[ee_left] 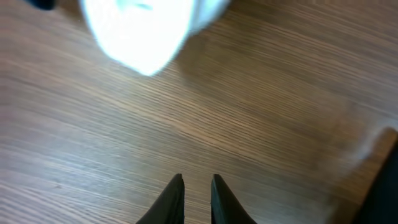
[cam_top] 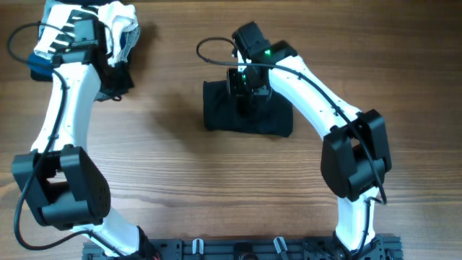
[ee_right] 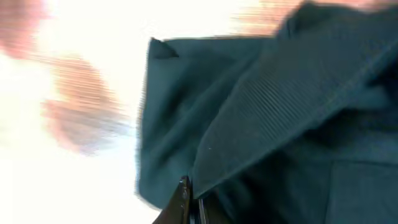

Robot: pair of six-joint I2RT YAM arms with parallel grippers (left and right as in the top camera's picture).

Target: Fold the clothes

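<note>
**Overhead view.** A brown wood-grain table [cam_top: 180,166] carries the large black soft fabric garment [cam_top: 216,115], which lies as a compact, roughly rectangular bundle a little right of centre in the upper half. The white right arm [cam_top: 310,94] reaches in from the lower right, and the right gripper [cam_top: 244,85] sits on the bundle's upper edge. The white left arm [cam_top: 68,101] extends to the upper left corner. There its wrist overlaps a folded pile of white, black-striped and blue cloth [cam_top: 119,22], well apart from the garment. The left claw cannot be made out among the dark shapes beside the pile.

**Left wrist view.** The left gripper [ee_left: 198,200] appears at the bottom edge. Its two dark fingertips [ee_left: 176,198] are drawn nearly together, with only a thin strip of wood between them, and they hold nothing. They hang over bare wood. A blurred white patch of cloth lies at the top, and an unidentifiable dark shape [ee_left: 382,180] enters at the right edge.

**Right wrist view.** The picture is blurred. The garment fills the centre and right as dark ribbed folds, one flap lying diagonally across the rest. The right gripper is at the bottom edge, its fingers [ee_right: 185,198] closed together and pinching a fold of the garment. The left side is washed out to white with reddish smears.
</note>
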